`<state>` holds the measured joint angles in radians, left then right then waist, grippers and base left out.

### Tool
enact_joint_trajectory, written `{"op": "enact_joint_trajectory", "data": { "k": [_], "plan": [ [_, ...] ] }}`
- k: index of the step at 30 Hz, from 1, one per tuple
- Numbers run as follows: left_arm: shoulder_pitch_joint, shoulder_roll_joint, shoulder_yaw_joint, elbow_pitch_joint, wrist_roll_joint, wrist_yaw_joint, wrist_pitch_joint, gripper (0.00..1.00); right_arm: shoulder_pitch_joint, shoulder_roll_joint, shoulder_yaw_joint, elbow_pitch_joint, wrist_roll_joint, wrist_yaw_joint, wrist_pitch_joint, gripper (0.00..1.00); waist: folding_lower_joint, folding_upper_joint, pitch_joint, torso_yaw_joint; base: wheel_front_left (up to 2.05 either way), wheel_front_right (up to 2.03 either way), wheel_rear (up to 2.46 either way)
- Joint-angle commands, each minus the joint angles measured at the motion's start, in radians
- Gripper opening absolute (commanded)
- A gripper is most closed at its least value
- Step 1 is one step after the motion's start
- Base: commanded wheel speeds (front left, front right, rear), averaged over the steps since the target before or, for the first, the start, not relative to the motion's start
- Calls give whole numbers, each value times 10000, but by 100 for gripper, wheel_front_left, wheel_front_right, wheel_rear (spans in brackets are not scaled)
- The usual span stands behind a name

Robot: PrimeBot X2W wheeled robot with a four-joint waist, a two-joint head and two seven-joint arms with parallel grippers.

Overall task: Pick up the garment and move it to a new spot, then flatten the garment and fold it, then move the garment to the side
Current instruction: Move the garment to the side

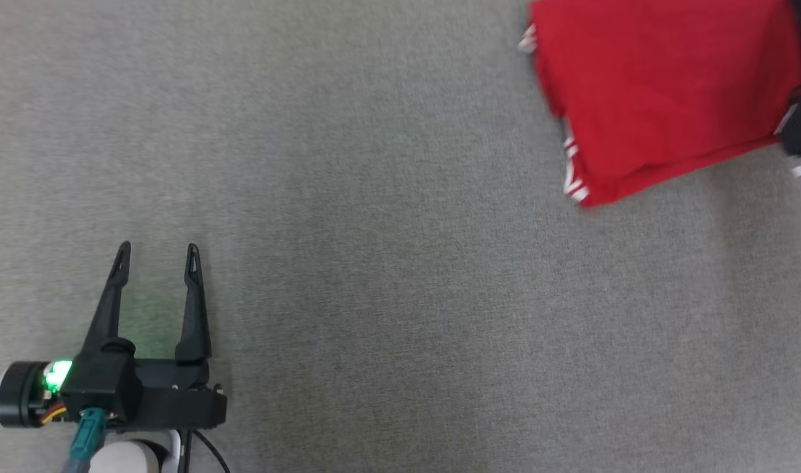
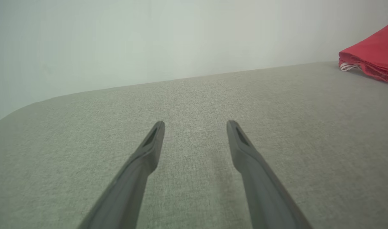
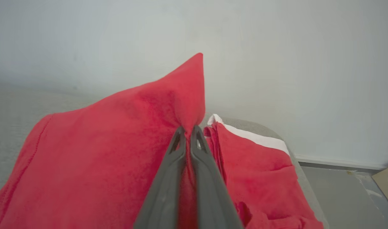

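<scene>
Garment (image 1: 663, 92): solid red, white stripe trim at edges, no print. Padded surface (image 1: 387, 263): light grey, fine woven fleck, plain. Left gripper (image 1: 158, 248): black, w/ green LED (image 1: 57, 374), teal cable plug (image 1: 88, 433), orange-yellow wires. Right gripper (image 3: 188, 128): dark grey. Wall (image 2: 149, 38): pale grey-white.

The garment (image 1: 663, 92) lies at the far right corner of the cushioned surface (image 1: 400, 263), the right gripper (image 3: 187, 128) at its right side, the left gripper (image 1: 158, 248) well apart near the near left edge.
</scene>
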<state>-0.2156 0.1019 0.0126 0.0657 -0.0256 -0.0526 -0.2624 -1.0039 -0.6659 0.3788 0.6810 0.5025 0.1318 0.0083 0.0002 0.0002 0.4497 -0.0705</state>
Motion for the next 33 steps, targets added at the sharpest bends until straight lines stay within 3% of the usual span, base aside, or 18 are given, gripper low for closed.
{"op": "enact_joint_trajectory", "data": {
  "k": [1,8,18,25,26,27,28,33],
  "plan": [
    [-167,122,-2,-79,140,0,-30,100,-232,-173,15,2,99,-30,61,0,-2,-2,748,-528,0,0,0],
    [-541,600,-118,-496,335,-142,-30,100,-1551,-1275,-204,495,380,-30,370,0,-2,-2,1588,-959,0,0,0],
    [-755,842,-377,-1350,528,-136,-20,100,-2931,-2644,508,1487,-525,-30,278,0,-2,-2,2394,-928,0,0,0],
    [-696,1029,-305,-1789,523,-34,6,100,-3305,-2787,927,2302,-782,-30,-283,0,-2,-2,2721,-1032,0,0,0],
    [-708,1043,-310,-1791,511,-30,6,100,-3376,-2741,974,2366,-813,-30,-404,37,-2,-2,2732,-1042,0,0,0],
    [-725,1061,-306,-1793,499,-36,7,100,-3393,-2672,1028,2450,-856,-30,-487,94,-2,-2,2736,-1057,0,0,0],
    [-744,1077,-303,-1797,484,-24,7,100,-3396,-2610,1095,2524,-906,-30,-559,100,-2,-2,2736,-1072,0,0,0],
    [-774,1106,-314,-1744,435,31,7,100,-3651,-2394,1145,2746,-1212,-30,-973,100,-2,-2,2592,-1114,0,0,0]
  ]
}}
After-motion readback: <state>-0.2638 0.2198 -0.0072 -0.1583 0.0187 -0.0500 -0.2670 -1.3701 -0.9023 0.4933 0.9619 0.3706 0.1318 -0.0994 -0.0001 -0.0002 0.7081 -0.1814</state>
